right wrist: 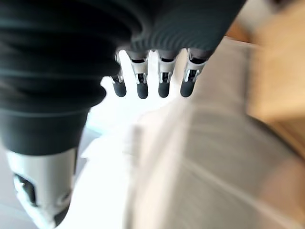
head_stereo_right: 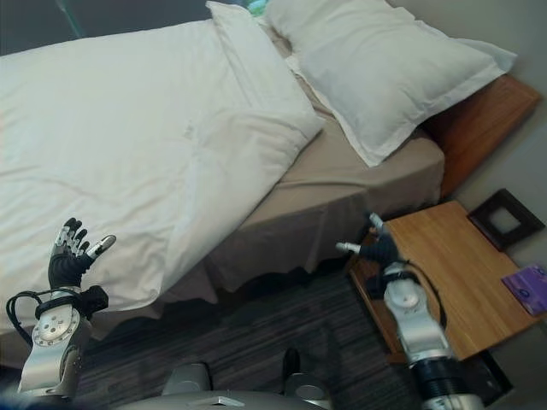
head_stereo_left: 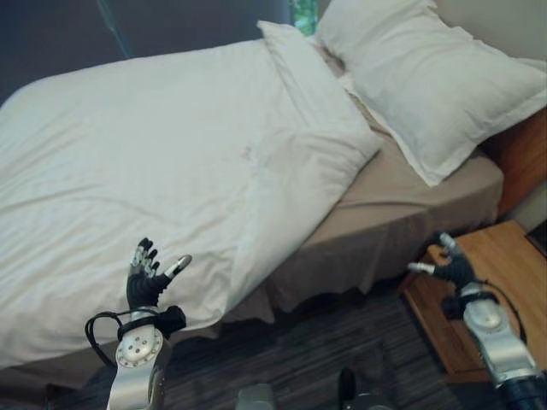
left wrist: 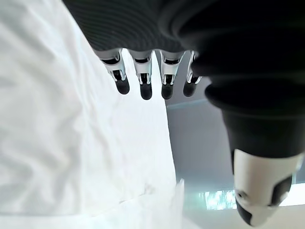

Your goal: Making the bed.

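A white duvet [head_stereo_left: 145, 154] covers most of the bed, its near corner hanging over the side and its upper edge folded in a thick band below the pillows. A large white pillow [head_stereo_left: 427, 77] lies at the head on the beige sheet [head_stereo_left: 410, 184]. My left hand [head_stereo_left: 147, 278] is raised in front of the duvet's lower edge, open, fingers [left wrist: 143, 78] straight and holding nothing. My right hand [head_stereo_left: 449, 266] hovers by the bed's side next to the nightstand, open too, with its fingers [right wrist: 162, 78] extended and free of the bedding.
A wooden nightstand [head_stereo_right: 453, 273] stands at the right of the bed, carrying a dark frame [head_stereo_right: 506, 218] and a purple item [head_stereo_right: 532, 287]. The wooden headboard [head_stereo_right: 479, 120] rises behind the pillow. Dark striped carpet [head_stereo_left: 291, 359] lies between me and the bed.
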